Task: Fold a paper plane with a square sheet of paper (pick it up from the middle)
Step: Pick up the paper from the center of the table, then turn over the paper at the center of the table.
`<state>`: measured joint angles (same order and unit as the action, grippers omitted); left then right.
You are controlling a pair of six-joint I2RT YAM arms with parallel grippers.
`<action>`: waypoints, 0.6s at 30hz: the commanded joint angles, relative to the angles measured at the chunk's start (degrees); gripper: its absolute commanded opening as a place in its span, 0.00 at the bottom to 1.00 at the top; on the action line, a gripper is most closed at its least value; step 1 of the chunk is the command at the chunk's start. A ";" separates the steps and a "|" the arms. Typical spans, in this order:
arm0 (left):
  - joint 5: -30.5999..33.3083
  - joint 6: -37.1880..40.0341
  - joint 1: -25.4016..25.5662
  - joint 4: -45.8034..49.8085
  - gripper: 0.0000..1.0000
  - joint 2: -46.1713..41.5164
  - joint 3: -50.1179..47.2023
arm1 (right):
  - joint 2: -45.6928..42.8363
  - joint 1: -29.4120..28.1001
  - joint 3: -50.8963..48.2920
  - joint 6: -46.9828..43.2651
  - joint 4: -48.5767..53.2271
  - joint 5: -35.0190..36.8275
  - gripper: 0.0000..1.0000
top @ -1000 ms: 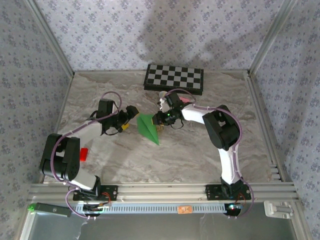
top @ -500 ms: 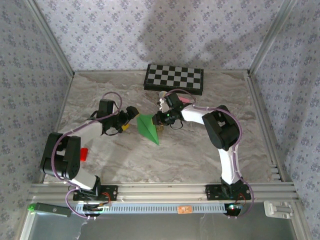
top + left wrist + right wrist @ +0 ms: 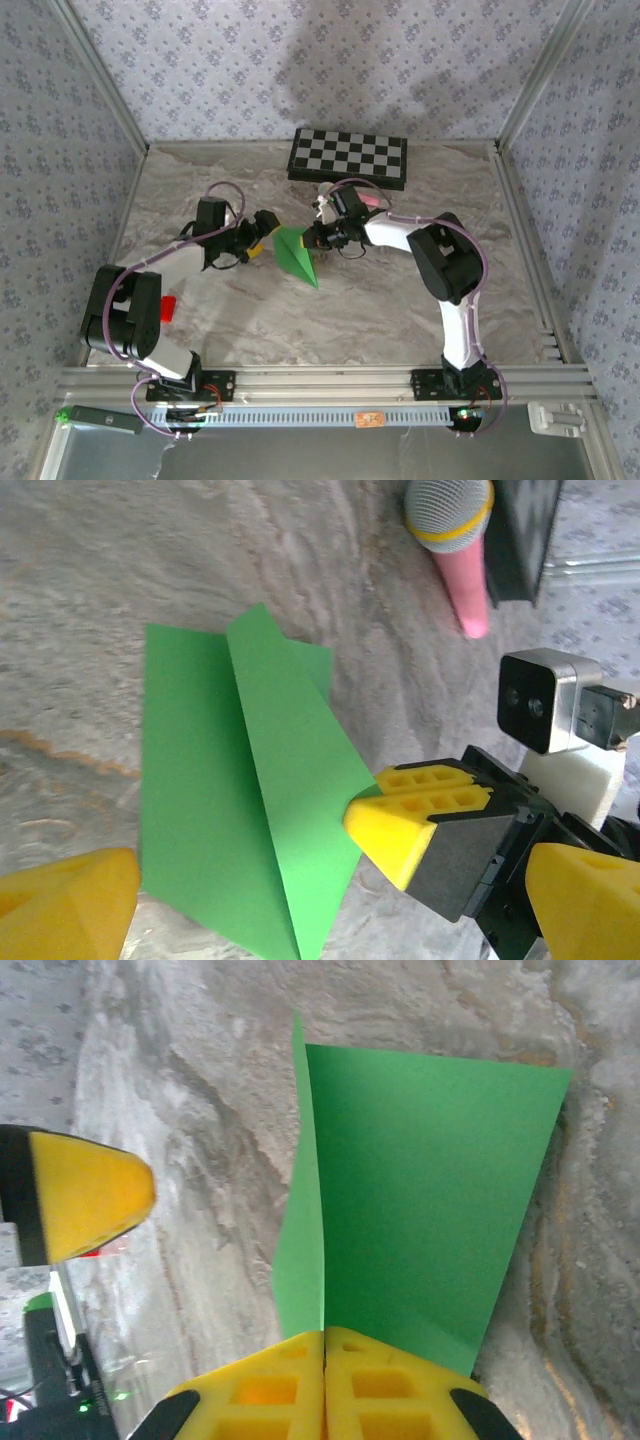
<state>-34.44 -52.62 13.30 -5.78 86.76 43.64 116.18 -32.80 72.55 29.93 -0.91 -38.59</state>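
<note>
Right gripper [image 3: 324, 1338] pinched shut on bright green folded paper plane [image 3: 420, 1190] edge; left gripper [image 3: 264, 233] agape alongside. Long axis diagonal, tip near-right.

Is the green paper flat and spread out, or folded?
Folded. The green paper shows overlapping flaps meeting along a crease, tapering to a point; the right gripper is shut on it.

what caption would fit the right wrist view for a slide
Right end effector pinching the raised crease of the partly folded green paper plane on the marble table.
</note>
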 commanded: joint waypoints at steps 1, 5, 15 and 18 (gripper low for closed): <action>-5.30 0.49 0.96 -6.91 0.97 -2.01 -0.59 | -5.06 1.01 -1.03 4.23 -6.09 -3.82 0.08; -7.80 -0.21 2.71 -11.35 0.96 -2.21 -0.62 | -7.40 1.69 -2.51 8.79 -11.08 -5.97 0.08; -13.21 -3.48 4.89 -18.06 0.88 -0.43 1.60 | -11.01 3.48 -7.16 19.79 -24.02 -10.26 0.08; -14.14 -4.19 5.07 -20.33 0.81 0.23 1.78 | -11.33 3.70 -7.65 21.72 -26.03 -11.01 0.08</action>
<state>-45.69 -56.03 18.09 -21.32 86.48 43.46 107.13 -29.52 65.45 47.88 -22.35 -47.24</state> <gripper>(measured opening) 0.823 0.082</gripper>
